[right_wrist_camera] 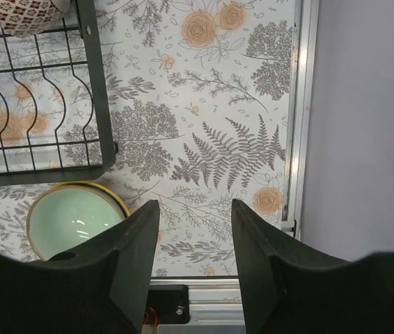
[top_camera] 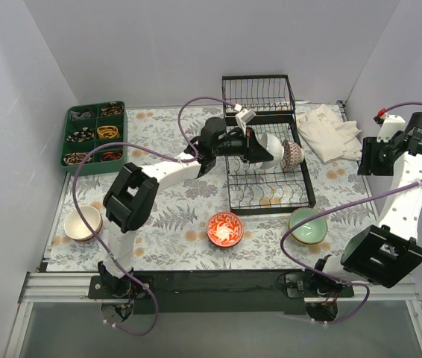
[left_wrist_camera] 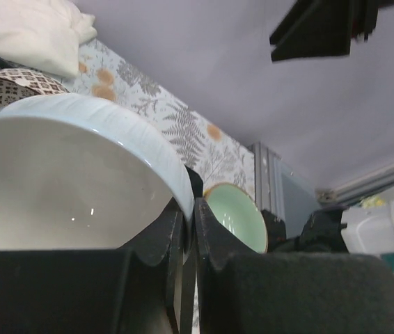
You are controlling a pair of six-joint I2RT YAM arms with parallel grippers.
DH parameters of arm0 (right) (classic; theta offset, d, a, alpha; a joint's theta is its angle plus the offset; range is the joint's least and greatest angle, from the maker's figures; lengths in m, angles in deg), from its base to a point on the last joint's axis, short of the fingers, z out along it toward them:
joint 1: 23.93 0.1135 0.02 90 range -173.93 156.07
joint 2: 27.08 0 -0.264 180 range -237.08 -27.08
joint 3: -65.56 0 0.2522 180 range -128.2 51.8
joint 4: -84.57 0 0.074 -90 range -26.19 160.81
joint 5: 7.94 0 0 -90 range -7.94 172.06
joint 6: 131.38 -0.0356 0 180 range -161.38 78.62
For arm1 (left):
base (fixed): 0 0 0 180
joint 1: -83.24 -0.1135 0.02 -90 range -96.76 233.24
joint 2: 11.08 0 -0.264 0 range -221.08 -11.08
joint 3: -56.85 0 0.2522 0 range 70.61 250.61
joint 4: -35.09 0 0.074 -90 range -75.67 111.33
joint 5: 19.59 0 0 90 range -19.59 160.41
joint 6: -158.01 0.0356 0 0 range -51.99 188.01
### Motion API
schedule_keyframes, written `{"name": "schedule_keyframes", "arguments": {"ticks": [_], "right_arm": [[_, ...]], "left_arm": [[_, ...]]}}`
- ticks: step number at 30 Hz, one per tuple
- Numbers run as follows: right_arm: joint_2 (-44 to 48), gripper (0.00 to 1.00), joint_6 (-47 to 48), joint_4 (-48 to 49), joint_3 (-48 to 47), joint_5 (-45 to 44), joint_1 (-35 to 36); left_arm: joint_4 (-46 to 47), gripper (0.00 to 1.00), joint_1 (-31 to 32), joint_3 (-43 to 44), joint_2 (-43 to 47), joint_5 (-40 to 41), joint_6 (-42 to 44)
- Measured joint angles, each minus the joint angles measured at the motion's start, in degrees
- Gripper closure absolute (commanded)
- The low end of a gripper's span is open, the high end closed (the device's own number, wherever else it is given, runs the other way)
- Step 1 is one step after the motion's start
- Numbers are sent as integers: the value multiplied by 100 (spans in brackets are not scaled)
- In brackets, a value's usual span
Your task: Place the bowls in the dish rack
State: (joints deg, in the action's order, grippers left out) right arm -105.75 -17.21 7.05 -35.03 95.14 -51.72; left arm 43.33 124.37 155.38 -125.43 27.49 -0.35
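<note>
While gripping the rim of the white bowl [left_wrist_camera: 65, 174] over the dish rack [top_camera: 309, 179] with the left pincer [left_wrist_camera: 188, 216] clamped on it, lower between prongs [top_camera: 267, 195] and release, keeping the part-open, empty right pincer [right_wrist_camera: 194, 236] clear.

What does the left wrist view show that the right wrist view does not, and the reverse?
Only left wrist: a white bowl pinched in the left tool, and a white cloth. Only right wrist: the rack prongs. Both: the green bowl, the brown patterned bowl and the floral mat.
</note>
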Motion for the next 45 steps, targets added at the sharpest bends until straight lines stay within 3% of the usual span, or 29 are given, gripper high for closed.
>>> {"name": "schedule_keyframes", "arguments": {"ticks": [5, 10, 15, 27, 45], "right_arm": [[229, 45, 0, -92, 162, -225, 0], [308, 45, 2, -129, 247, -428, 0], [367, 45, 2, -131, 463, -573, 0], [570, 45, 4, -225, 1091, -776, 0], [597, 45, -4, -262, 1217, -1027, 0]], "left_arm": [[1668, 100, -236, -83, -848, -136, -1272], [2444, 100, -382, 393, -1843, -216, -2116], [2717, 100, -374, 975, -2428, -212, -2522], [3504, 100, -302, 1784, -2771, -195, -3143], [4354, 100, -225, 1974, -3698, 94, -4168]]}}
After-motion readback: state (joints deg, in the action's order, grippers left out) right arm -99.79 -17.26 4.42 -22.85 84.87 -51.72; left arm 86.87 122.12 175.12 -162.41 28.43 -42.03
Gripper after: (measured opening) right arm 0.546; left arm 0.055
